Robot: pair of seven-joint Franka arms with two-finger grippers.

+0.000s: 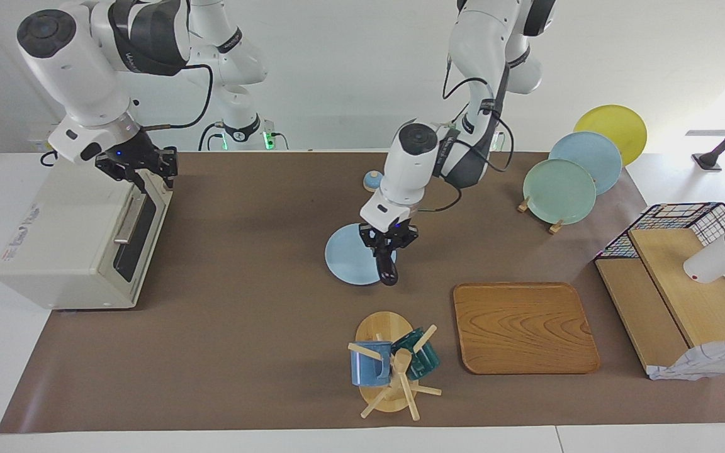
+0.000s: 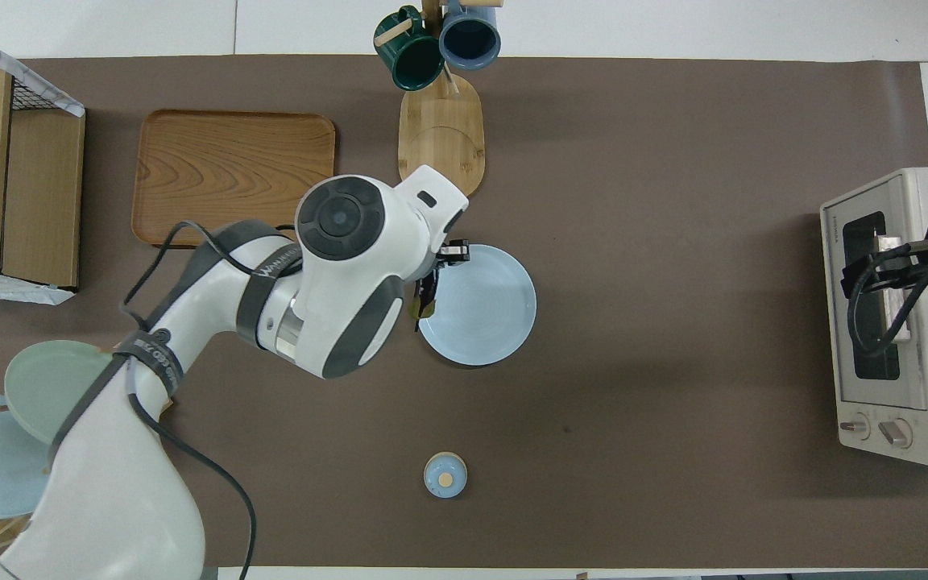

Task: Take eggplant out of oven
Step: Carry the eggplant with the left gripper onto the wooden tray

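**Eggplant out, over plate**

Left gripper (image 1: 388,246) clamped on eggplant (image 1: 388,269), hanging upright over light blue plate (image 1: 348,257). Right gripper (image 1: 146,168) at oven (image 1: 79,239) door top; fingers unreadable. Advised: lower until touching plate, then release.

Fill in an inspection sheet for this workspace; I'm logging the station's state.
Surface: brown mat over a white table.
Job's things: glossy dark purple eggplant hangs from the left gripper over the light blue plate; cream-white toaster oven at the right arm's end, door shut.
Clutter: wooden tray, mug tree with a blue mug and a green mug, plate rack, wire basket, small blue knob.
Grippers: left shut on eggplant; right gripper at the oven's door handle.
Cables: black, along both arms.
Surroundings: white wall.
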